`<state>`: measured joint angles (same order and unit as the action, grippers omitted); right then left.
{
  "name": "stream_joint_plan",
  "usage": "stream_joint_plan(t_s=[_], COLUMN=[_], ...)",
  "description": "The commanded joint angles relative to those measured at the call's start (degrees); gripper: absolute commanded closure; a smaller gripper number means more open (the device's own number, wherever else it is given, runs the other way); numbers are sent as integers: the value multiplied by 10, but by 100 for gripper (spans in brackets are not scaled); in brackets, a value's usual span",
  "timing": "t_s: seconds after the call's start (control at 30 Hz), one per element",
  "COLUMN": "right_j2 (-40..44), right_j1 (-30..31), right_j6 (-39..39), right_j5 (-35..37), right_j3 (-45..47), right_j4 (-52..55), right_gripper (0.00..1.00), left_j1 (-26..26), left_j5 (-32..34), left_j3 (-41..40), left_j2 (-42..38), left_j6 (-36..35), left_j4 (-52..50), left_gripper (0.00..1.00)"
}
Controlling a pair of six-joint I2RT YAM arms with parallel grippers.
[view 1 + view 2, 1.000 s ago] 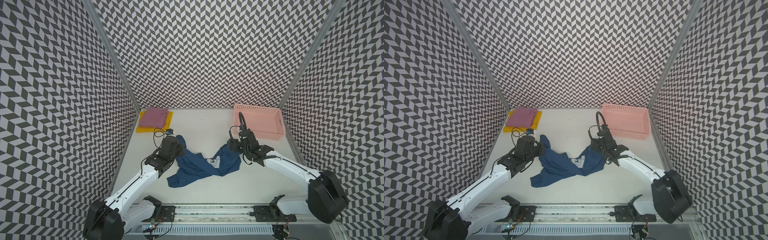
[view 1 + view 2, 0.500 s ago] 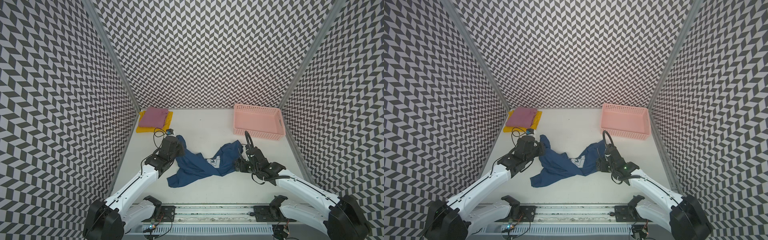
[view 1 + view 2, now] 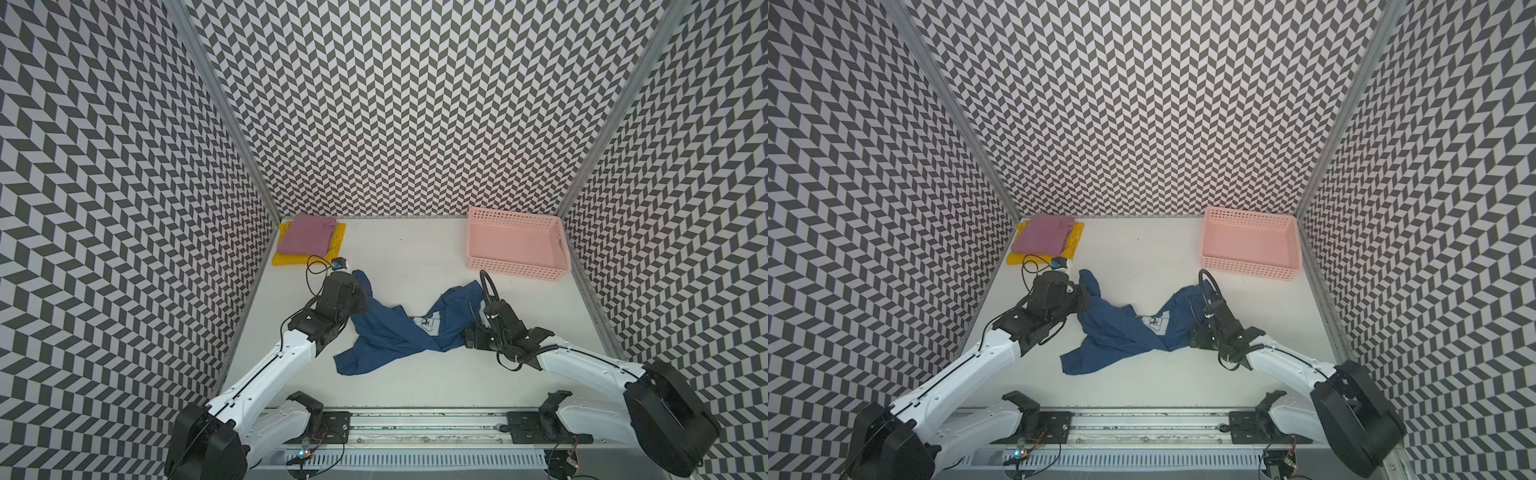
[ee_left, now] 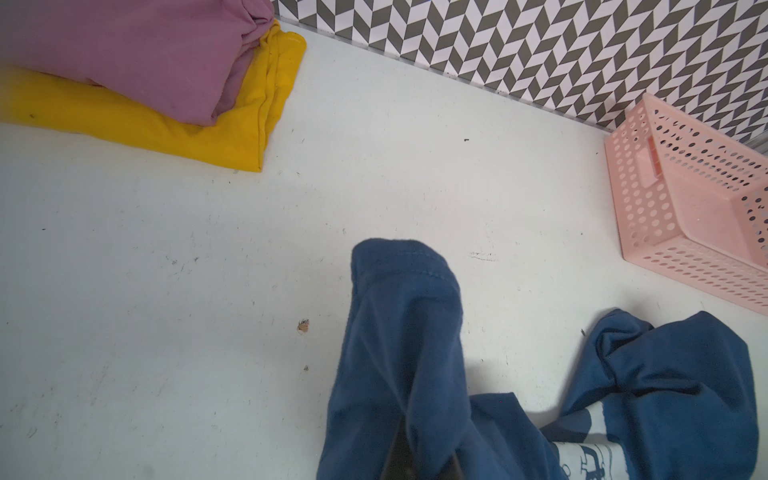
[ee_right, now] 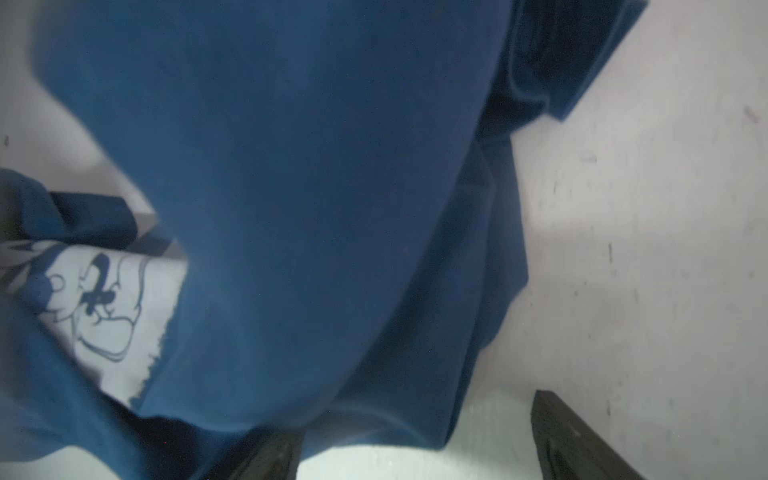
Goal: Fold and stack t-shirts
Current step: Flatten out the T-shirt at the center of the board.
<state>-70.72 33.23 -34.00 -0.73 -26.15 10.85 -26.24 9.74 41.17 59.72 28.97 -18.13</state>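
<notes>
gripping the navy t-shirt [image 3: 386,332] with my left gripper [image 4: 424,461], i have its jaws pressed together on a bunched fold of blue cloth. the left wrist view shows that fold draped over my dark fingers [image 4: 397,461], which the top views hide under the wrist. the shirt lies crumpled and twisted across the middle of the white table [image 3: 415,249], one end gathered at my left gripper, the other spread just beside my right gripper [image 5: 415,449]. only the right wrist view shows that hand's jaws standing wide apart, low over the table, with the shirt's hem reaching into the gap between them; whether a finger touches the cloth i cannot tell. that view also shows the pale cartoon print [image 5: 104,307] close up, only a small patch in both top views. in both top views the mauve-pink t-shirt [image 3: 305,234] sits folded on the folded yellow t-shirt [image 3: 291,258] in the far left corner, against the walls, well apart from the navy one. the pink basket [image 3: 515,266] stands in the far right corner. open table runs between stack and basket, and along the near edge in front of the shirt.
</notes>
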Motion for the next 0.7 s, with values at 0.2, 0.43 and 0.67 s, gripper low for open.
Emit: stream_joint_plan(t_s=[0.2, 0.43, 0.67], right_j2=[-64, 85, 229], right_j1=[1, 2, 0], right_j6=[21, 32, 116], right_j5=[-10, 69, 205], right_j3=[-16, -96, -233], right_j4=[-41, 49, 46], right_gripper=[53, 100, 100], left_j1=[-2, -3, -3], left_j5=[19, 62, 111], left_j3=[29, 90, 237], left_j2=[-20, -85, -154], left_j6=[-14, -29, -151], left_j4=[-12, -28, -35], left_gripper=[100, 100, 100])
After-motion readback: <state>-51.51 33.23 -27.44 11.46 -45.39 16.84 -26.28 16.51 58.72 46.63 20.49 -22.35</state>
